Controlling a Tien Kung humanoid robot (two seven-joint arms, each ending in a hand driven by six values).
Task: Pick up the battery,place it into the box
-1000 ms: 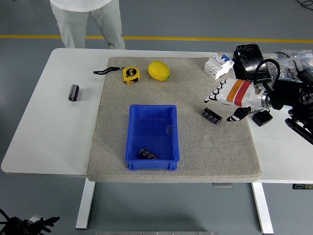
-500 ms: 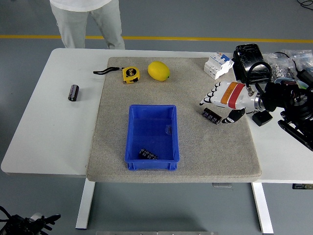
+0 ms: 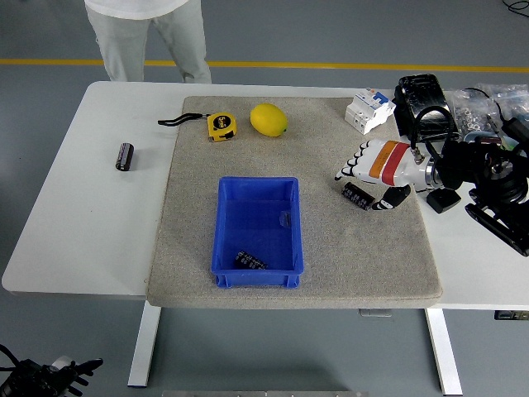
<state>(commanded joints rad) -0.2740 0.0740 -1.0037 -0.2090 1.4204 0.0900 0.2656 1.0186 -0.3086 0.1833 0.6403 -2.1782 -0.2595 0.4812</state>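
Observation:
A black battery (image 3: 357, 196) lies on the grey mat right of the blue box (image 3: 257, 232). My right hand (image 3: 369, 177), white with an orange band, hovers just over it with fingers spread, the thumb below right of the battery and nothing grasped. Inside the box, near its front wall, lies another black battery (image 3: 249, 261). A third battery (image 3: 124, 156) rests on the bare white table at far left. My left hand is in view at the near left, off the table.
A yellow tape measure (image 3: 219, 126) and a lemon (image 3: 269, 120) sit at the mat's back. A white breaker (image 3: 369, 110), black devices and cables crowd the table's right side. A person (image 3: 149, 33) stands at the far side.
My right hand has slid left and slightly to the front, from beside the battery to over it. The battery has not moved.

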